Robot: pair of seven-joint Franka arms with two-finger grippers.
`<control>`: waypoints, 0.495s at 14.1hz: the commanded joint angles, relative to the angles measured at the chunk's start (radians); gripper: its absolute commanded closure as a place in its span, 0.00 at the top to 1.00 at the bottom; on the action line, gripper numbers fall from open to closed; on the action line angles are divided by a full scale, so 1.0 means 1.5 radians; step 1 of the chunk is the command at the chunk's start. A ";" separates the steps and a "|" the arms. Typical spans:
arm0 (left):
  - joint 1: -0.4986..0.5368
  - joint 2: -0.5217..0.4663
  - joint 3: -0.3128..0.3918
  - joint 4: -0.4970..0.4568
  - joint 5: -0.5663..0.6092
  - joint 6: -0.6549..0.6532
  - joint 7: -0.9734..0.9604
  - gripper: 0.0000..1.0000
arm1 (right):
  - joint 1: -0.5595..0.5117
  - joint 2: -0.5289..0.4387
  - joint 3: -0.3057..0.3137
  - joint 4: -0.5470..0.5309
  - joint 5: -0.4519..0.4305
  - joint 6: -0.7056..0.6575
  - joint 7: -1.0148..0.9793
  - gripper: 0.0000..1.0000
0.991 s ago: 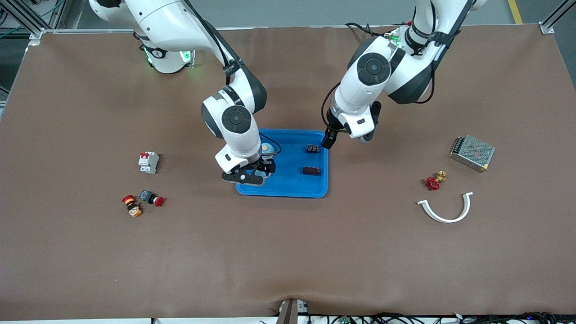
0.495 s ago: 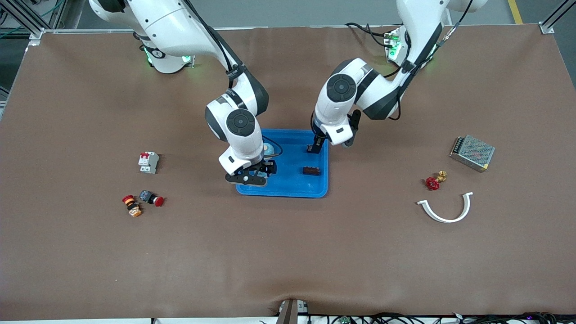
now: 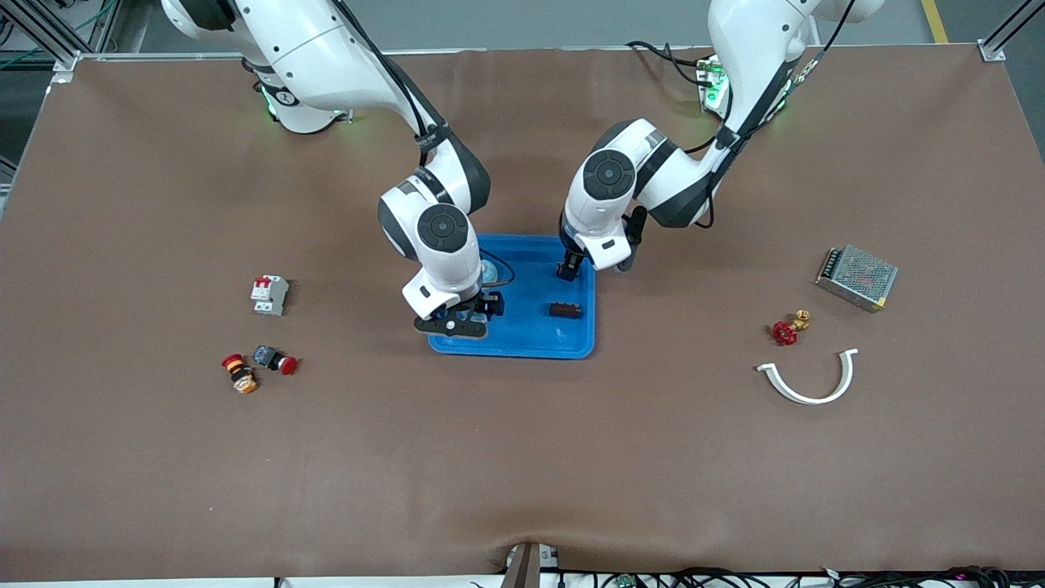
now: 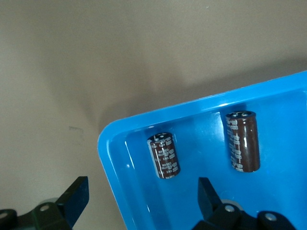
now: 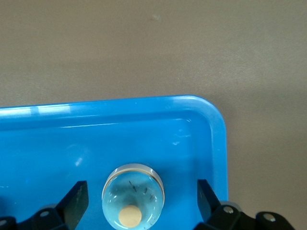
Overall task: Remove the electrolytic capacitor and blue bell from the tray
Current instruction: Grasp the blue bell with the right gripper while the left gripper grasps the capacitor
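Front view: the tray (image 3: 531, 339) holds both task items, so nothing is removed yet. The left gripper (image 4: 144, 201) hangs with jaws spread over the electrolytic capacitor (image 4: 164, 156) near a tray corner, a second capacitor (image 4: 242, 141) beside it. The right gripper (image 5: 143, 197) straddles the blue bell (image 5: 134, 195), jaws wide and not gripping.

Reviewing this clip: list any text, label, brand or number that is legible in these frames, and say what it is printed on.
No text can be read with certainty.
Capacitor nearer the tray corner: pale print on the brown sleeve, too blurred to read.
Second capacitor: pale print on the sleeve, also unreadable.
Bell: a few dark marks on the dome, not legible.
Circuit breaker: no readable lettering.
Power supply: no readable label.
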 commanded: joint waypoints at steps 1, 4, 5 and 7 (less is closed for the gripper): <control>-0.007 0.041 0.005 0.039 0.021 -0.001 -0.024 1.00 | 0.010 0.019 -0.003 0.016 -0.004 0.007 -0.003 1.00; -0.013 0.069 0.007 0.047 0.092 0.022 -0.079 1.00 | 0.010 0.030 -0.003 0.016 -0.004 0.017 -0.004 1.00; -0.011 0.078 0.008 0.051 0.113 0.027 -0.095 1.00 | 0.010 0.034 -0.003 0.016 -0.004 0.022 -0.003 1.00; -0.011 0.093 0.008 0.062 0.118 0.027 -0.100 1.00 | 0.013 0.034 -0.003 0.016 -0.004 0.023 -0.003 1.00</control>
